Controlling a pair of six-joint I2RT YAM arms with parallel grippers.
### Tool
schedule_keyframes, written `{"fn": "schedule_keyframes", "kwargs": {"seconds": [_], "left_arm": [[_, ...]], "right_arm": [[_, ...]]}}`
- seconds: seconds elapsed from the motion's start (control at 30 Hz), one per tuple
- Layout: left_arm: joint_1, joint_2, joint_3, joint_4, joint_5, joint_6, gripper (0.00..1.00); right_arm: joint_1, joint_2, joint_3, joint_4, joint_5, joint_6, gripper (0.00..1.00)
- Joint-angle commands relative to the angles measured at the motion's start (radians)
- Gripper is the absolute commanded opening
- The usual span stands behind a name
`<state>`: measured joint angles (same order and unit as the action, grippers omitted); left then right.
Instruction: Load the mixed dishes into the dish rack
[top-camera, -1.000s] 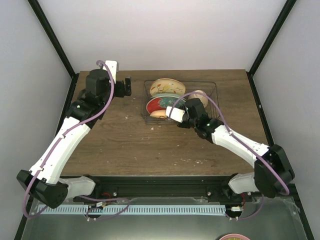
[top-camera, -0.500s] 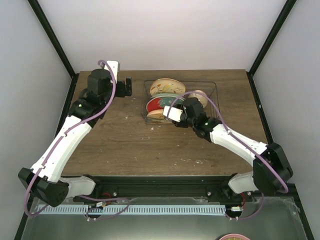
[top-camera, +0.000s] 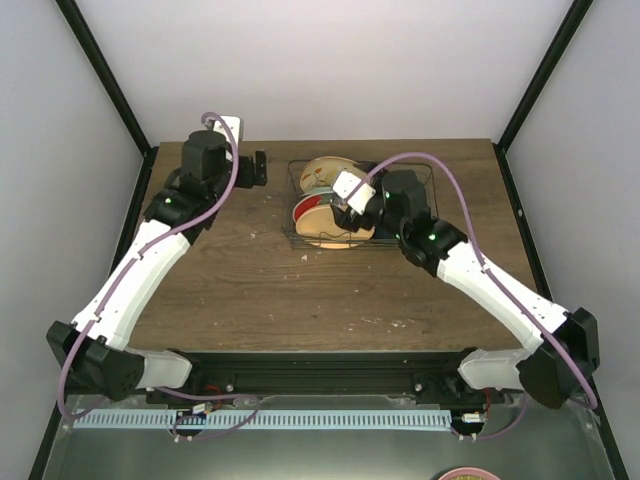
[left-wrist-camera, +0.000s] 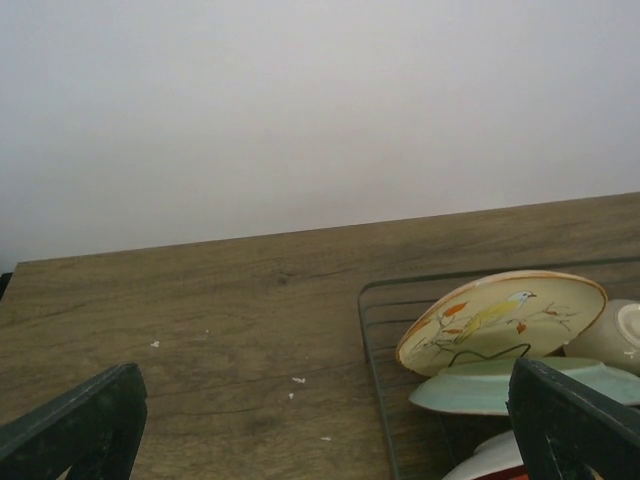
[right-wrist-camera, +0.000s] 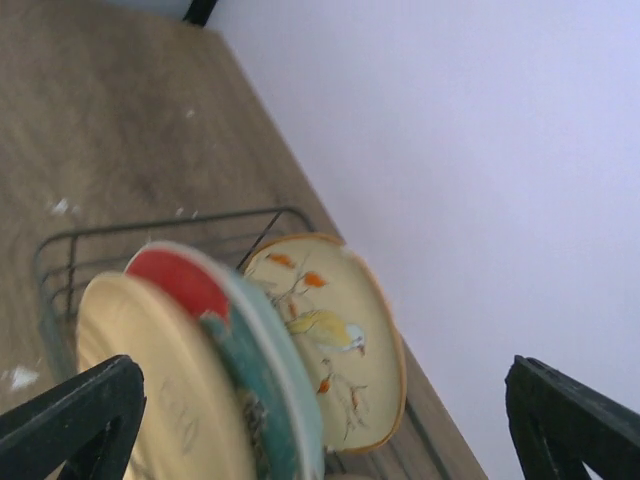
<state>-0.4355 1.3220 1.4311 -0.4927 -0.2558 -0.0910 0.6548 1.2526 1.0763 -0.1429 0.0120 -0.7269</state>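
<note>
- Dishes stand on edge in the dish rack (top-camera: 420, 190) at the far middle of the table (top-camera: 250, 290). From back to front they are the bird-print plate (top-camera: 325, 172), the mint green plate (left-wrist-camera: 520, 385), the red plate (top-camera: 308, 210) and the tan plate (top-camera: 335, 230).
- The cream bowl (left-wrist-camera: 618, 335) sits in the rack just beside the bird-print plate. The mug shows in no view; the right arm may be hiding it.
- The right gripper (top-camera: 347, 200) is rising over the rack's front rows. Its jaws are apart, with nothing between them, and the tan plate is close below.
- The left gripper (top-camera: 258, 170) hangs near the rack's left side, over bare wood. Its jaws are also spread and empty.
- Judged step: the tan plate looks seated in the front slot, so this is the right arm rising away after the let-go at the end of a placement. No dish lies on the table outside the rack, so the load seems nearly or fully done.
- The next move calls for the right arm to keep lifting straight up and back, without knocking the leaning plates. A check for the mug should follow.
</note>
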Motion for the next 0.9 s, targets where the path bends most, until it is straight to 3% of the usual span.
{"fn": "schedule_keyframes", "kwargs": {"seconds": [0.0, 0.2, 0.47, 0.67, 0.87], "left_arm": [[0.061, 0.021, 0.051, 0.032, 0.079, -0.062, 1.0], [0.216, 0.035, 0.038, 0.054, 0.246, -0.196, 1.0], [0.334, 0.133, 0.034, 0.023, 0.342, -0.209, 1.0], [0.413, 0.153, -0.061, 0.161, 0.376, -0.219, 1.0], [0.423, 0.15, -0.178, 0.326, 0.327, -0.161, 1.0]], "right_arm": [[-0.045, 0.078, 0.182, -0.01, 0.035, 0.212, 1.0], [-0.194, 0.196, 0.37, -0.047, 0.003, 0.418, 1.0], [-0.546, 0.448, 0.603, -0.213, -0.048, 0.717, 1.0], [-0.753, 0.528, 0.551, -0.149, -0.067, 0.843, 1.0], [-0.849, 0.539, 0.432, -0.067, -0.06, 0.851, 1.0]]}}
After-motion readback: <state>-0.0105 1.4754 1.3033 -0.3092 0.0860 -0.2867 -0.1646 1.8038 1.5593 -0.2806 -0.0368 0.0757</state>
